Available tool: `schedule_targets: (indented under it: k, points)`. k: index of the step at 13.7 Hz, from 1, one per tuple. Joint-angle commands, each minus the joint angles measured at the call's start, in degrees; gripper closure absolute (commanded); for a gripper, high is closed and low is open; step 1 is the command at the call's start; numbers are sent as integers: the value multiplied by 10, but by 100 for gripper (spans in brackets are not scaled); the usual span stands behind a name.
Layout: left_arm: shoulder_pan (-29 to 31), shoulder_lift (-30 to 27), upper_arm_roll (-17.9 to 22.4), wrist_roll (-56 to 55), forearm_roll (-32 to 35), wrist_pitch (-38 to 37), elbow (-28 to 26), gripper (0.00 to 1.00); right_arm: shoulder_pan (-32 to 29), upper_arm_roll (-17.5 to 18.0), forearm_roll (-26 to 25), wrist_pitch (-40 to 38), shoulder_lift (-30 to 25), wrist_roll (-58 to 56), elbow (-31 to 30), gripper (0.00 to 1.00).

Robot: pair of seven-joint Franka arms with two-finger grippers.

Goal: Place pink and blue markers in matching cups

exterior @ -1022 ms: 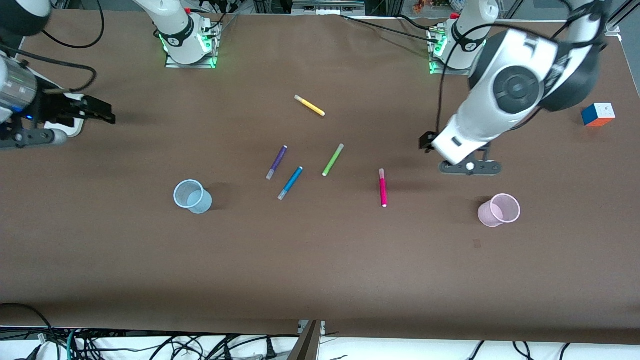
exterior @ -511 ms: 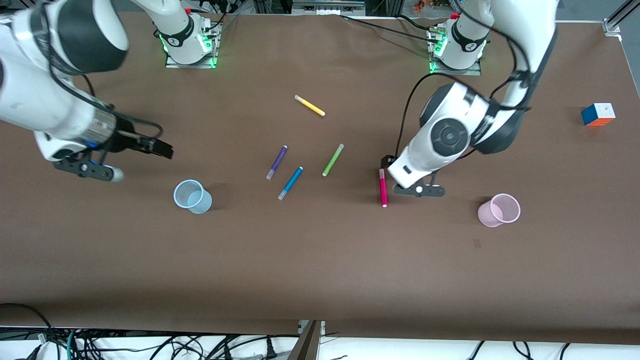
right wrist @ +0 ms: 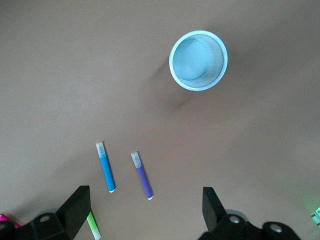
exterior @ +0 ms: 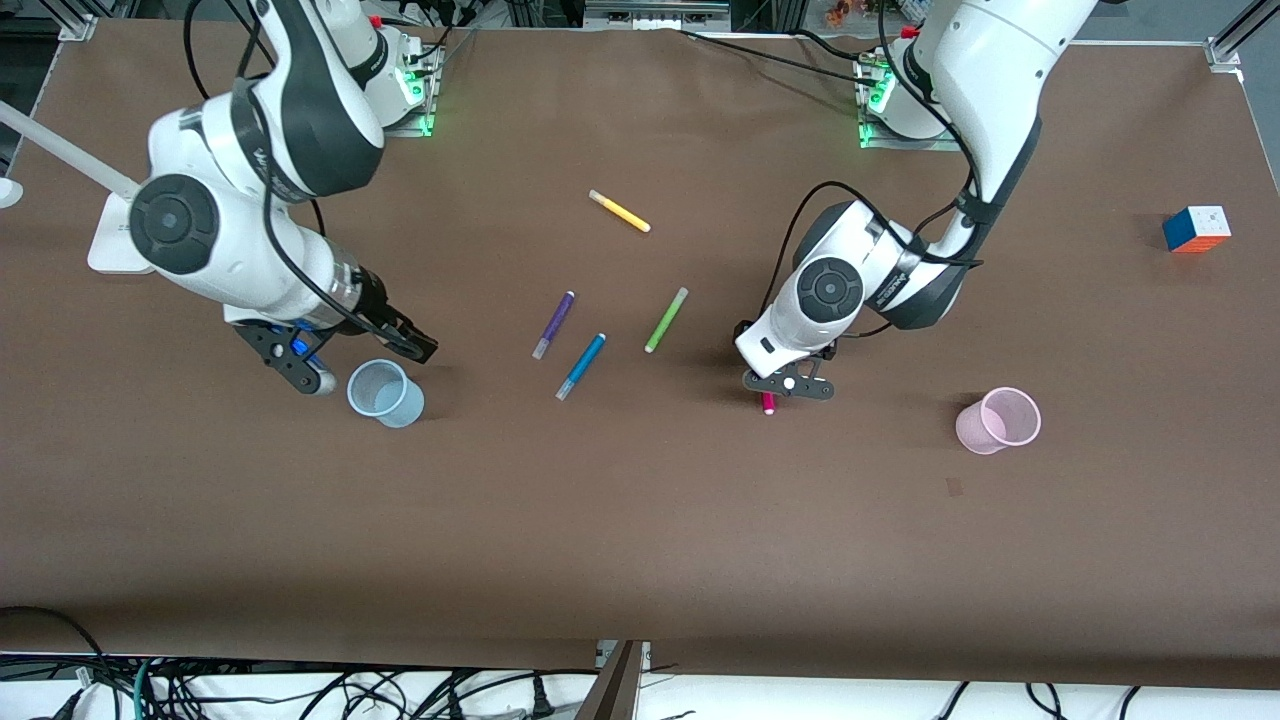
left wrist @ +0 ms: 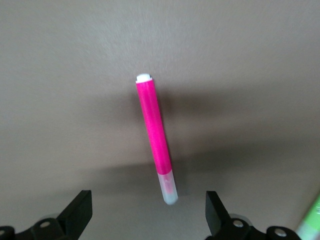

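1. Front view: the left gripper (exterior: 788, 384) hangs low over the pink marker (exterior: 768, 403), which lies flat on the bench (exterior: 640, 520); only the marker's end nearest the front camera shows under the gripper. The pink cup (exterior: 997, 421) stands upright, well apart from it toward the left arm's end. The right gripper (exterior: 345, 350) is over the bench just beside the blue cup (exterior: 385, 393). The blue marker (exterior: 581, 366) lies between the purple marker (exterior: 553, 324) and the green marker (exterior: 666, 319), nearer to the front camera than both. A yellow marker (exterior: 619, 211) lies farther away, and a colour cube (exterior: 1196, 228) sits at the left arm's end.

2. Left wrist view: the fingers (left wrist: 77, 214) are wide apart and hold nothing. The pink marker (left wrist: 156, 138) lies between their lines, pale cap toward the camera, slightly tilted against the finger axis. In my judgement the step in hand is the grasp. To do it well, the wrist should go forward until the fingers stand beside the middle of the barrel, turn a little to be square to it, then descend and close.

3. Right wrist view: the fingers (right wrist: 75, 205) are also apart and empty. The blue cup (right wrist: 198, 60) stands open upward, empty inside. The blue marker (right wrist: 105, 167) and the purple marker (right wrist: 141, 175) lie close and almost parallel, so I think this arm must take care to close only on the blue one.
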Motion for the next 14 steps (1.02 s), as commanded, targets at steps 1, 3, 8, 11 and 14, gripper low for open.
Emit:
schedule_targets:
  k: [1, 3, 8, 11, 14]
  points:
    - [-2, 20, 0, -7, 41, 43, -16, 0, 3, -4, 10, -2, 3, 11, 9, 1]
    - [-6, 23, 1, -16, 52, 54, -20, 0, 2, -4, 11, -5, 4, 14, 8, 1]
    - [-15, 21, 0, -21, 83, 57, -25, 67, 2, -4, 7, -15, 3, 7, 6, 1]
    - [-19, 18, 0, -33, 83, 54, -28, 95, 15, -4, 5, -2, 19, 14, 9, 1]
    - [-17, -5, 0, -32, 83, 0, -21, 100, 29, -4, 7, 22, 29, 15, 9, 1]
